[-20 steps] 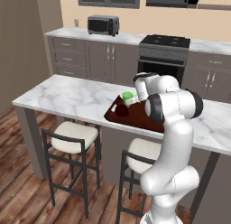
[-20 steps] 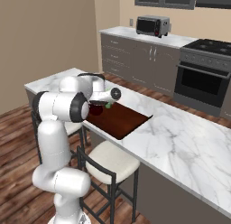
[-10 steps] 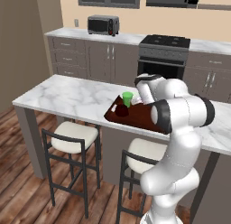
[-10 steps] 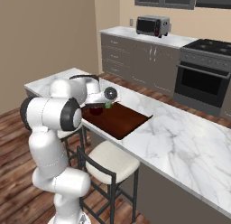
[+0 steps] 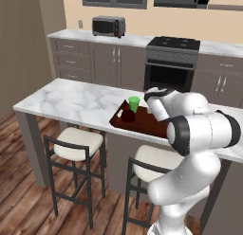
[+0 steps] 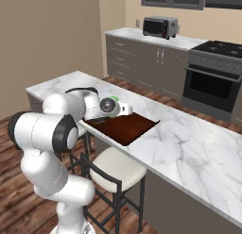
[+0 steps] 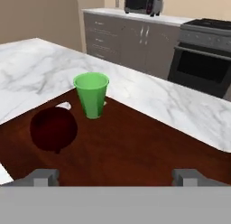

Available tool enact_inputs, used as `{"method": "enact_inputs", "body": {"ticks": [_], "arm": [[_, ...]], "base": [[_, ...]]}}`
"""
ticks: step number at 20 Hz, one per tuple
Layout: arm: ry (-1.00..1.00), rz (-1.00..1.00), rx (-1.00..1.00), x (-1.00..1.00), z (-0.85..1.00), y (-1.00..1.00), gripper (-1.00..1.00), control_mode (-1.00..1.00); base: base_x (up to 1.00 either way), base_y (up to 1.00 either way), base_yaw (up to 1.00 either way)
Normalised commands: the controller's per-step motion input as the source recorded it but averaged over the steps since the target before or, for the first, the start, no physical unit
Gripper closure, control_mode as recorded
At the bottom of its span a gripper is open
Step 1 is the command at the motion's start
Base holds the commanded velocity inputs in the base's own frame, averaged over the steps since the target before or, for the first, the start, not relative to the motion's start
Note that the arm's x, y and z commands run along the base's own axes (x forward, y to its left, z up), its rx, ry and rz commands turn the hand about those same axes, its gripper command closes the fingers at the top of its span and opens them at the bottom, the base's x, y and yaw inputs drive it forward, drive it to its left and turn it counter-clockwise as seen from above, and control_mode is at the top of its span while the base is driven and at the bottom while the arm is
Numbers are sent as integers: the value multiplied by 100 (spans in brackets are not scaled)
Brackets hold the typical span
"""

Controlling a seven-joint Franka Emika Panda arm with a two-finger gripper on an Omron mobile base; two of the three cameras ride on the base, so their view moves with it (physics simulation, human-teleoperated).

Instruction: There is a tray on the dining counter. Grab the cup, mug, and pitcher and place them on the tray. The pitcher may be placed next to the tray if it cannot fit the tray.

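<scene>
Since a second ago our arm has shifted a little over the tray (image 5: 142, 125), and the cup (image 5: 135, 104), which was in sight then, is still in sight. We take the tray as landmark: it lies on the dining counter (image 5: 71, 99). At the tray's left end sits the mug (image 7: 53, 128), upright; just beside it, toward the far rim, stands the cup, upright, apart from it. Our gripper (image 7: 115, 177) hangs over the tray's near side, jaws spread wide, holding nothing.
</scene>
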Motion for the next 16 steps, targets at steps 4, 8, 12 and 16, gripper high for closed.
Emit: {"method": "enact_inputs", "body": {"ticks": [4,8,12,16], "arm": [[5,-29,-1,-48,30,-45,-100,-100],[7,-28,0,-27,61,-35,-100,-100],[7,-22,0,-22,71,-28,-100,-100],[5,-11,0,-19,88,-12,-100,-100]], "base": [[0,0,0],[0,0,0],[0,0,0],[0,0,0]]}}
